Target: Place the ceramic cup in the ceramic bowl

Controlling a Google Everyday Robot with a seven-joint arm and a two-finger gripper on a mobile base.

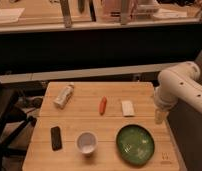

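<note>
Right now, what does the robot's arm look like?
The arm is white, built of thick rounded segments with small dark dots on its shell. The gripper, a pale beige tip, hangs by the right edge of the table. No cables show.

Warm, dim light over everything here. Lower centre, a light wooden table [144, 95] with plank-like grain fills the frame. The gripper [160, 117] hangs at that table's right edge. Just behind the table, a pale ledge [84, 74] runs slantwise across, and above it a broad dark panel [94, 50] spans the whole width. Along the top, a second wooden surface [39, 12] shows, crossed by upright grey posts [66, 15], with a white sheet [8, 14] lying in the upper left. Lower left, a dark chair frame [9, 117] stands in shadow beside the table.
</note>
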